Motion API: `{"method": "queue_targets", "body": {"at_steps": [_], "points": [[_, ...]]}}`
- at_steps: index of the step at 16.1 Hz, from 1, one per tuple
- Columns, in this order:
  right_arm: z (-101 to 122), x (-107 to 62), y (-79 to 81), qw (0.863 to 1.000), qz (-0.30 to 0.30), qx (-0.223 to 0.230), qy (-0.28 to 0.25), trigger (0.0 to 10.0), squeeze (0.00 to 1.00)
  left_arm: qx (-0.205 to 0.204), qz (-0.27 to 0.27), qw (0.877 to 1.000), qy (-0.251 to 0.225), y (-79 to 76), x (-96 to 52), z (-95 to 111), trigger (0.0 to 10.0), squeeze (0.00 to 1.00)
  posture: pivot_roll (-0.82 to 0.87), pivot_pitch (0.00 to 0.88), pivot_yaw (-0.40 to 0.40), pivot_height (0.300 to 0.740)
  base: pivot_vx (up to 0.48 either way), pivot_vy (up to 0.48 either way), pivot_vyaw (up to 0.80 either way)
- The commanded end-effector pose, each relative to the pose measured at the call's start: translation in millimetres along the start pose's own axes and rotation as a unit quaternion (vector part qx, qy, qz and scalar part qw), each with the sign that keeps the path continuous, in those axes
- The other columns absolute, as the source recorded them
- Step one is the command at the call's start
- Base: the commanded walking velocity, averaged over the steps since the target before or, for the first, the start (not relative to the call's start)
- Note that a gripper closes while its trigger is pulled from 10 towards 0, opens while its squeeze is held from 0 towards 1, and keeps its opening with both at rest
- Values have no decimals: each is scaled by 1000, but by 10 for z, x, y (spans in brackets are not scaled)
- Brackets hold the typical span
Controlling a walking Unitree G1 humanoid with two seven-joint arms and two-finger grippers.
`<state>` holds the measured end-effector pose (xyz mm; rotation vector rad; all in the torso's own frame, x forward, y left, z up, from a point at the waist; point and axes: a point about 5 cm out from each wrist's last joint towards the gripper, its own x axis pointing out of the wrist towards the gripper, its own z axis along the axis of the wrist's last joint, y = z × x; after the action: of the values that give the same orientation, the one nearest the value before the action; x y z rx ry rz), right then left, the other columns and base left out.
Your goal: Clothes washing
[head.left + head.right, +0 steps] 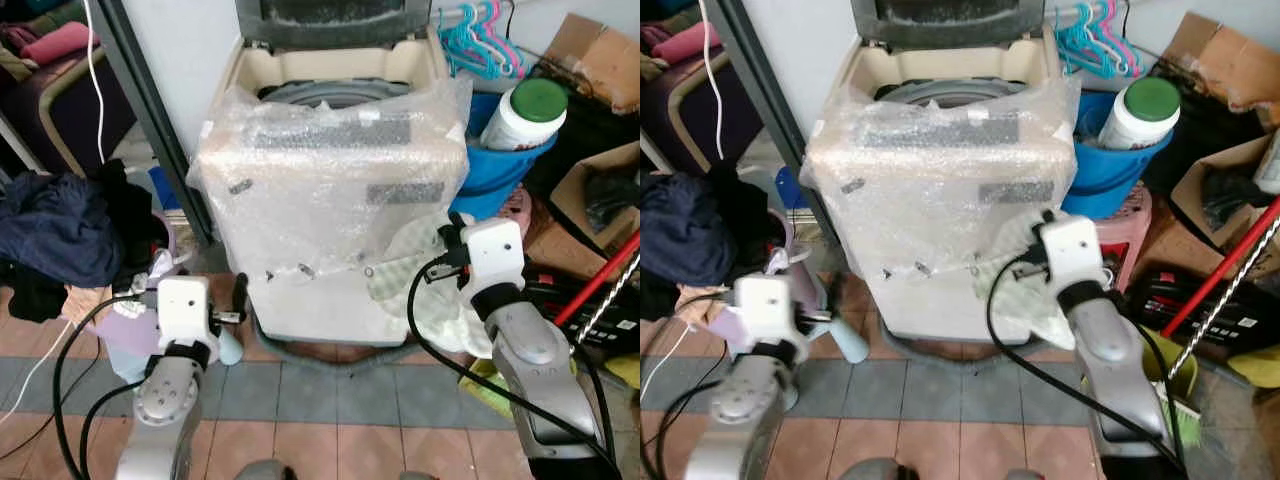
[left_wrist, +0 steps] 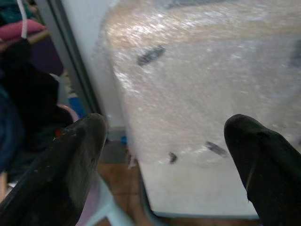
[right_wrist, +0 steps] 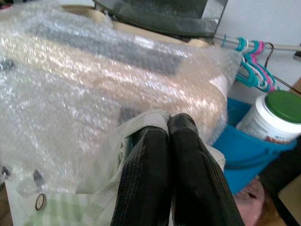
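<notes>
Right gripper [image 3: 168, 129] raised in front of the washing machine [image 1: 330, 160], fingers pressed together on a pale green-and-white cloth [image 3: 120, 155]. Cloth bunches at the fingertips and hangs down past the wrist against the machine's front. Forearm angles up from the lower right, wrist just short of the machine's front corner.

Left gripper [image 2: 164, 141] sits lower, fingers spread wide, nothing between them, aimed at the machine's lower front corner. Left arm bent, wrist well above the floor beside a pile of dark clothes [image 1: 55, 225].

Machine is wrapped in bubble wrap [image 1: 320, 190] over the front and top edge. Lid is up, drum opening [image 1: 330, 92] is beyond and above the right gripper, past the wrapped rim.

Room is tight on the right arm's outer side: blue bucket [image 1: 500, 165] with a white green-capped bottle [image 1: 522, 112], pink stool, cardboard boxes, red pole [image 1: 600, 280]. Tiled floor [image 1: 330, 395] between the arms is free.
</notes>
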<state>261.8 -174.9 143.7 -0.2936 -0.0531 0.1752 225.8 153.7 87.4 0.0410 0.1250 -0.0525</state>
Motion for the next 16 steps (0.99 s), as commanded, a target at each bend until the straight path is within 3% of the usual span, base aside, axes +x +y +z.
{"method": "queue_targets", "body": {"at_steps": [1,7,8,9,10,16], "points": [[36,1,-5,1000,0,8,-7,10000,0,11,5,1000,2,64,-24,12,10000,0,-44,13,61,740,0,480,0],[48,12,60,1000,5,10,-11,10000,0,7,5,1000,-8,87,-6,59,10000,0,-38,21,75,740,0,480,0],[66,21,36,1000,0,11,-15,10000,0,-19,4,1000,-17,86,-28,94,10000,0,-39,20,78,740,0,382,0],[66,28,24,1000,-2,10,-15,10000,0,-9,11,1000,-28,91,-24,125,10000,0,-36,21,79,740,0,0,0],[56,36,8,1000,-5,5,-15,10000,0,-15,-16,999,-27,55,-16,142,10000,0,-33,21,80,740,0,0,0],[137,70,-4,999,3,-2,-33,10000,0,-26,-32,999,-27,64,-47,152,10000,0,-32,23,87,740,184,0,800]]}}
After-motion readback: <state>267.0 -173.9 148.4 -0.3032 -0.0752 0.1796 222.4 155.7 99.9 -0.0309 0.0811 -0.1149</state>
